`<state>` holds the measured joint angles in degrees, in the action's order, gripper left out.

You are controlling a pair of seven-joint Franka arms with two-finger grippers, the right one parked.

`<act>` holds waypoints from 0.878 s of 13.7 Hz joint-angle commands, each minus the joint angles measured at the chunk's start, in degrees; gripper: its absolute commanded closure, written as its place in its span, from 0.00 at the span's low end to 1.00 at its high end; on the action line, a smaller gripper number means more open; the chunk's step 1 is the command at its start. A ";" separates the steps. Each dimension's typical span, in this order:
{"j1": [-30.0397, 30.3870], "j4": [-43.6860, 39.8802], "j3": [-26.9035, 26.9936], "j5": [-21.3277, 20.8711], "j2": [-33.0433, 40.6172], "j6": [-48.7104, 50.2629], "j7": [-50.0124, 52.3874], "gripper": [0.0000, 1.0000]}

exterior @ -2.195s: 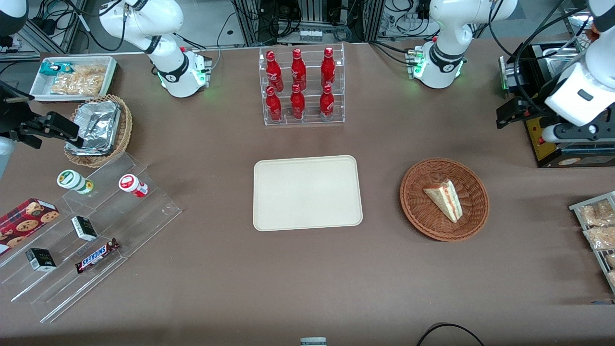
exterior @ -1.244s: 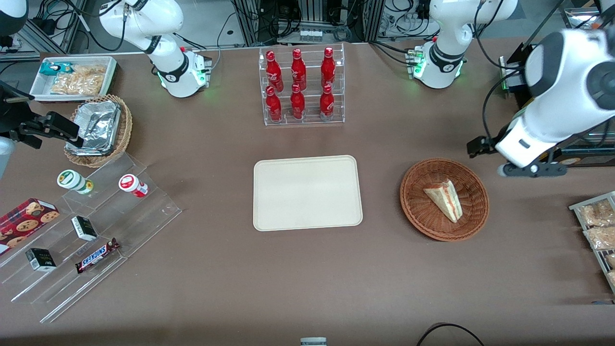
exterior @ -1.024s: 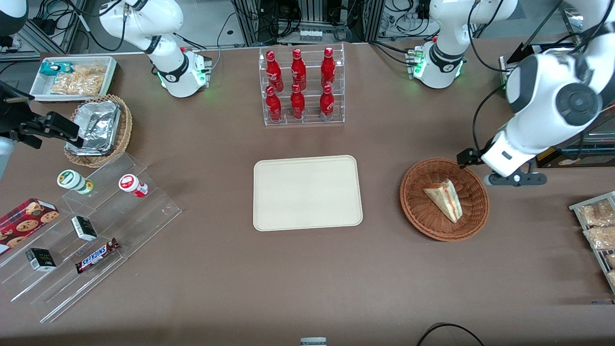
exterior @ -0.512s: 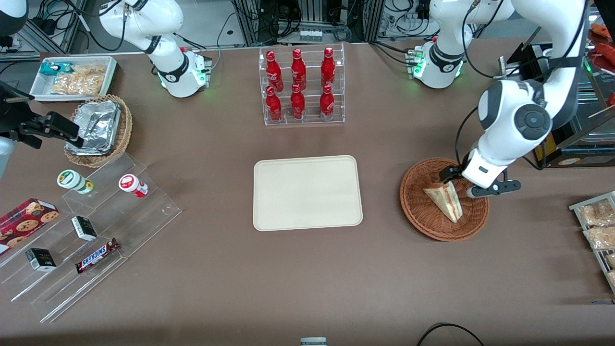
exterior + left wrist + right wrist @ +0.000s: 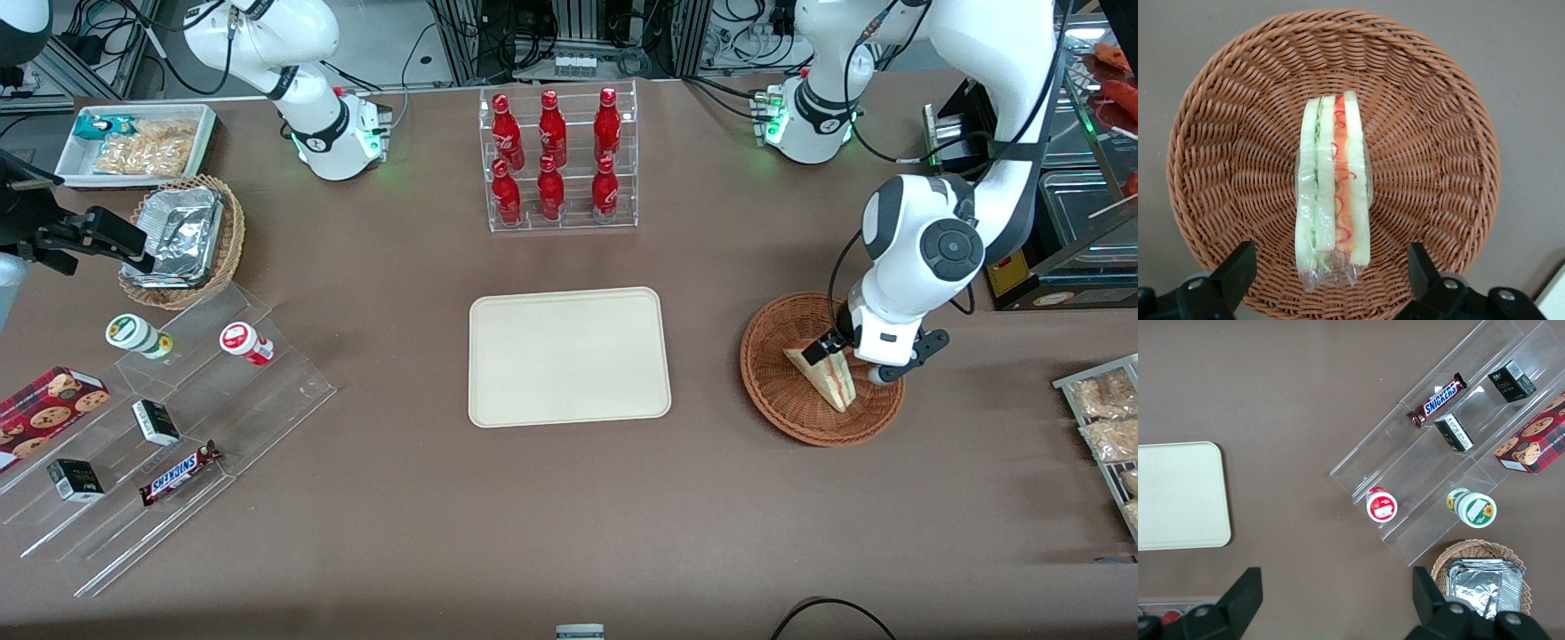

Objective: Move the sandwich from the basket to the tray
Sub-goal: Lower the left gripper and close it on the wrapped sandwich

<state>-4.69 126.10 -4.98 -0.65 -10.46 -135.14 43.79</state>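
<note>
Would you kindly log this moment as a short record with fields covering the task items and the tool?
sandwich: lying in the basket, wrapped in clear film, not yet lifted
basket: on the table, toward the working arm's end
tray: flat on the table, nothing on it
tool: above the basket, fingers open, straddling the sandwich's wide end without touching it

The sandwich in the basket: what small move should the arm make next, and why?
Probably lower straight down. The end effector hangs above the sandwich with its fingers open, one on each side of the wedge and not touching it. The sandwich lies in the basket; the tray is bare.
</note>
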 commanded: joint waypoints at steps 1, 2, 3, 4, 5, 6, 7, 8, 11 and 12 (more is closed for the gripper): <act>-0.06 -0.33 0.14 -0.05 -2.19 -2.31 5.59 0.00; -0.06 -0.33 0.14 -0.05 -2.98 -2.67 5.60 0.00; -0.06 -0.59 0.05 -0.05 -3.77 -2.85 5.60 0.00; -0.06 -0.59 0.05 0.03 -4.48 -3.64 5.69 0.00; -0.06 -0.59 0.14 -0.05 -5.09 -4.51 5.61 0.00; -0.06 -0.59 0.14 -0.05 -5.71 -4.61 5.69 0.00; -0.06 -0.59 0.14 -0.14 -6.15 -4.61 5.34 0.05; -0.06 -0.59 0.14 -0.14 -6.24 -4.52 5.17 0.23; -0.06 -1.99 0.23 -0.84 -5.72 -2.51 3.94 0.86; -0.06 -3.04 0.23 -0.85 -5.63 -0.67 2.98 0.89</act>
<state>-4.69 124.98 -4.86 -0.80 -16.43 -138.51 47.85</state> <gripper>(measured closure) 0.344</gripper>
